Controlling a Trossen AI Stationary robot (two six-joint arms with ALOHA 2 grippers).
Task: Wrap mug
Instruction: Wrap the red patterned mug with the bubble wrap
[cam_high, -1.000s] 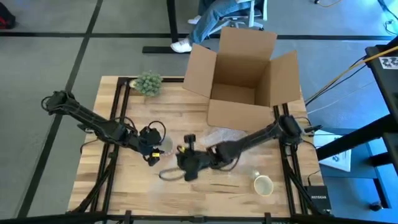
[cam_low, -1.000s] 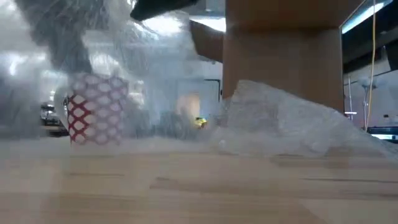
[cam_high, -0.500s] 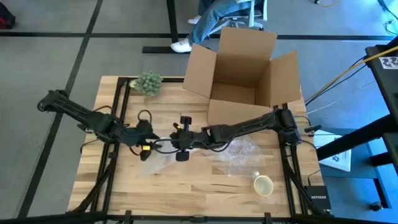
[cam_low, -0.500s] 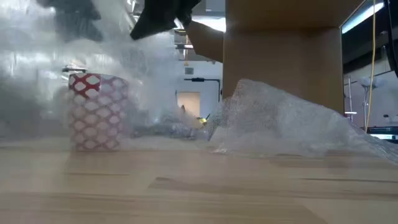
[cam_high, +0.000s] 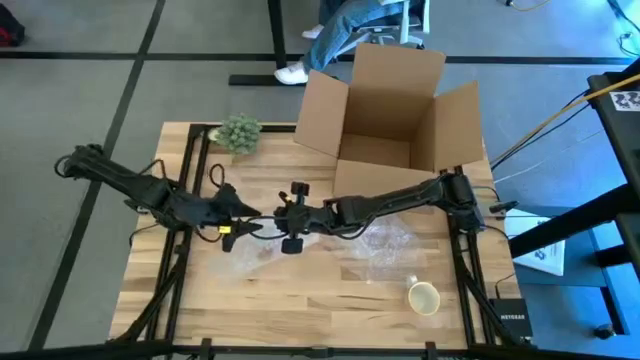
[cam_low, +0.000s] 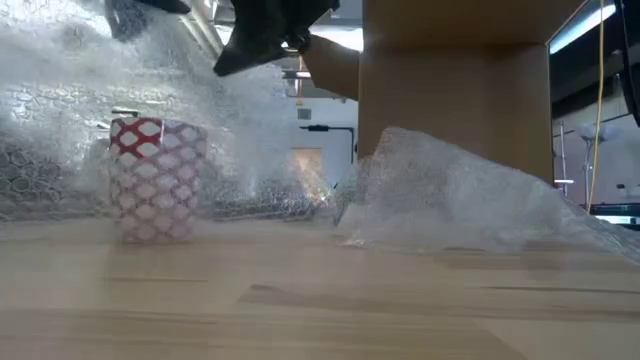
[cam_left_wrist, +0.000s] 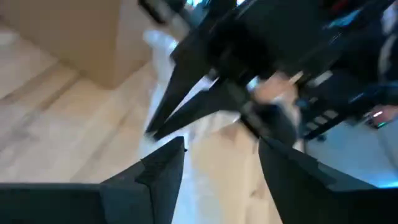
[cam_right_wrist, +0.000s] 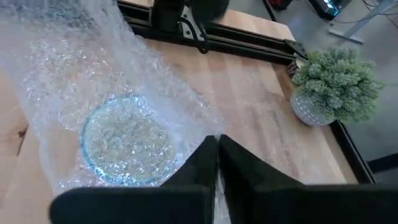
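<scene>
High view shows both arms still at mid-tabletop, barely moved since a second ago — the right hand (cam_high: 283, 220), pressed together on bubble wrap (cam_right_wrist: 93, 93), has draped it over the mug (cam_low: 155, 180); left hand (cam_high: 232, 227) is spread, so tucking comes next.

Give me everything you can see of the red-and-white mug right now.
The mug stands upright on the wooden table, white with a red lattice pattern, no handle showing. A sheet of bubble wrap hangs over it; contact is unclear. The right wrist view shows its round open mouth through the sheet.
</scene>
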